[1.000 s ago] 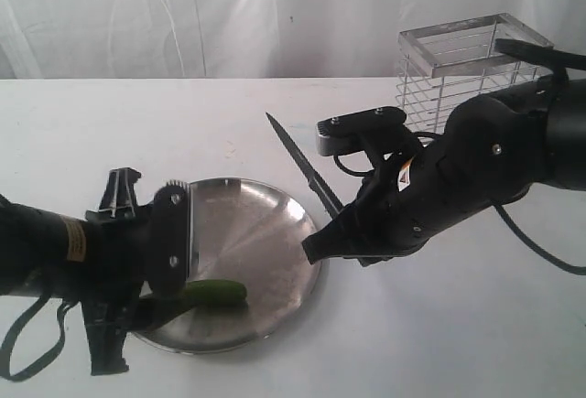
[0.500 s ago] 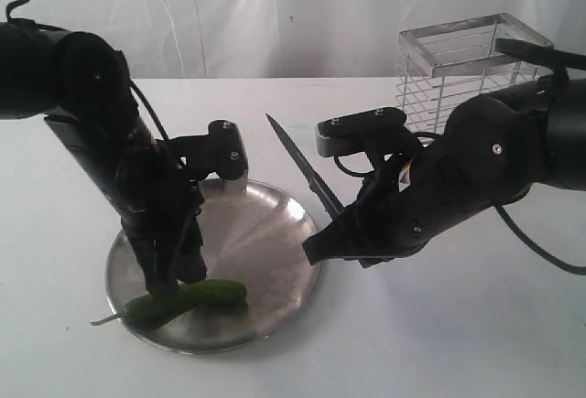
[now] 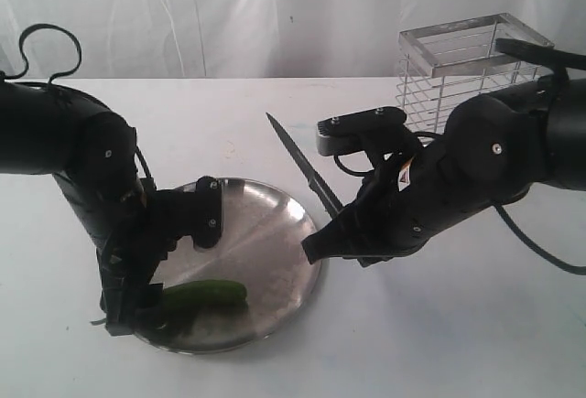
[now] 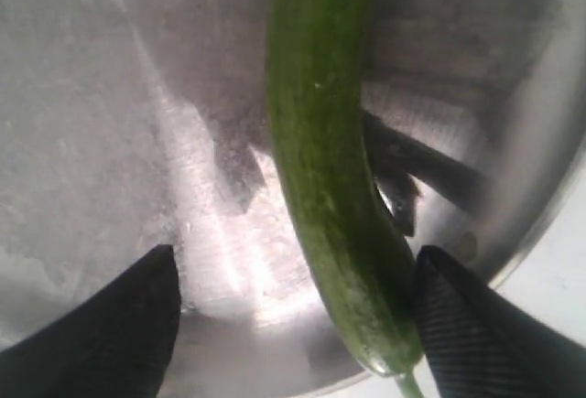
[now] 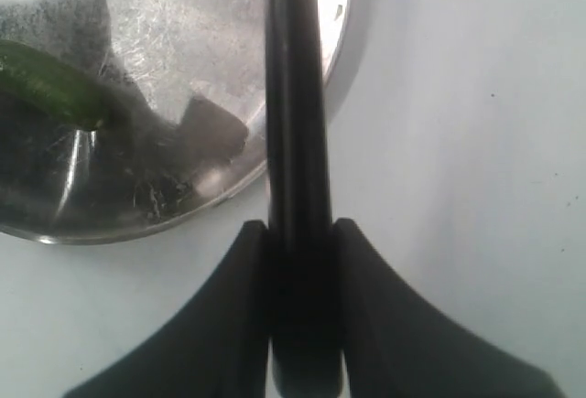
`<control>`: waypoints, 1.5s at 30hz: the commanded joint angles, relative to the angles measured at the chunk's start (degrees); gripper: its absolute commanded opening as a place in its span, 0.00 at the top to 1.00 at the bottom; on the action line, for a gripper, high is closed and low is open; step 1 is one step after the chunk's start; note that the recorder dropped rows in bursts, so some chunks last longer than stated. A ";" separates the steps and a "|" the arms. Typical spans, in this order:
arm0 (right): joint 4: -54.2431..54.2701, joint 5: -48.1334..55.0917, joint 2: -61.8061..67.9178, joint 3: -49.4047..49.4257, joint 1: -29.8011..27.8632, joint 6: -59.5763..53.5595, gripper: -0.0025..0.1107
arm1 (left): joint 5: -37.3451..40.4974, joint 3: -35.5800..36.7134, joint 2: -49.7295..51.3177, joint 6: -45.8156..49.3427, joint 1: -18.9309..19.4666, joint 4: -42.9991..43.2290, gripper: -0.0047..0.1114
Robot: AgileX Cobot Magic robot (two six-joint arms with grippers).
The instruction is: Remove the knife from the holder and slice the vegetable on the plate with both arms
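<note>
While left arm bends, tool straddles vegetable.

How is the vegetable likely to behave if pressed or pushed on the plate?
The vegetable is round and glossy on a smooth steel plate, so it would probably roll or slide if pushed sideways. It looks firm, likely stiff rather than floppy. Its slight curve may limit rolling.

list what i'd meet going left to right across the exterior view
left gripper → vegetable → knife → holder
</note>
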 commanded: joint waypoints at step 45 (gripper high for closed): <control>1.38 -3.50 1.81 0.10 -0.38 0.01 0.98 | -13.89 -5.62 7.12 -22.63 4.81 -1.51 0.96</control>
